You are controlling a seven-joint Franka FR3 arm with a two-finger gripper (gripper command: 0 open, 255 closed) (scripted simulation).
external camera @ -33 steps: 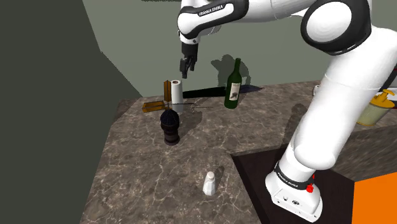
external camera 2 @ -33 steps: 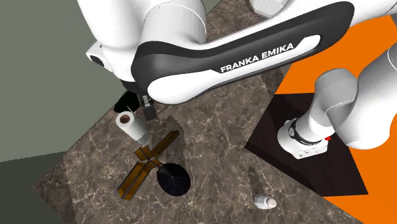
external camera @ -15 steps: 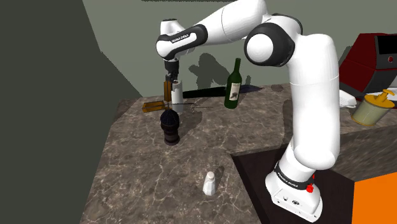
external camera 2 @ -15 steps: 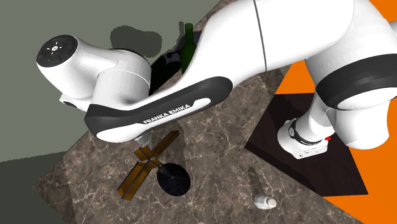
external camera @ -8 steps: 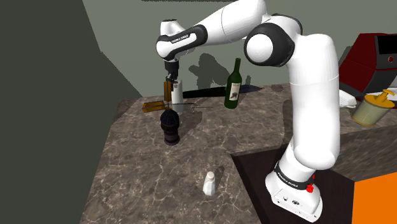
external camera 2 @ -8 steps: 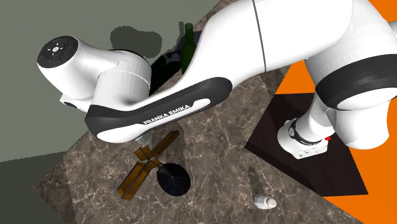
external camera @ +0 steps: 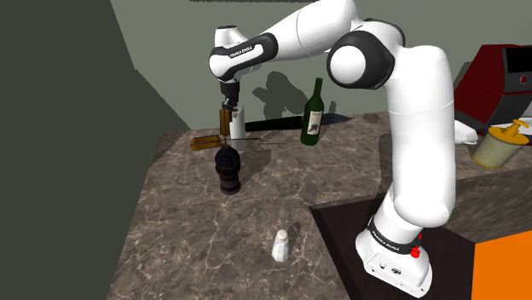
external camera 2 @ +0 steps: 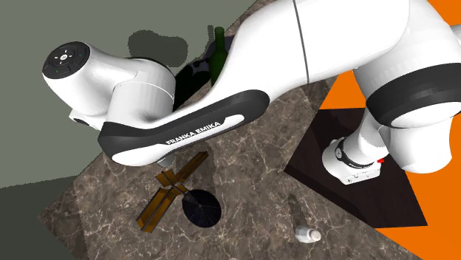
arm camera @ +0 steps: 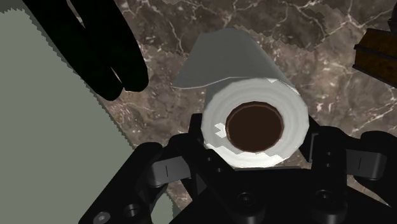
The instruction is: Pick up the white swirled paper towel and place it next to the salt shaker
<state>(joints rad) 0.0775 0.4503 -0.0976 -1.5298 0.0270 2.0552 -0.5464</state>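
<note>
The white paper towel roll [external camera: 237, 129] stands upright at the far side of the marble counter [external camera: 281, 187]. My gripper [external camera: 228, 111] has come down over its top from above. In the wrist view the roll [arm camera: 254, 124], with its brown core, sits clasped between the two black fingers [arm camera: 191, 149], so my gripper [arm camera: 254, 145] is shut on it. The small white salt shaker [external camera: 280, 245] stands near the counter's front edge, well away from the roll, and it lies on its side in the second exterior view [external camera 2: 307, 235]. There the arm hides the roll.
A black pepper grinder [external camera: 228, 169] stands just in front of the roll, and a brown wooden rack [external camera: 205, 141] lies beside it. A green wine bottle [external camera: 313, 113] stands toward the shoulder view's right. A yellow jar [external camera: 501, 145] and a red appliance [external camera: 503, 72] sit far right.
Since the earliest frames the arm has dropped from above the roll down onto it. Over the last second the arm holds still and the roll stays in place.
</note>
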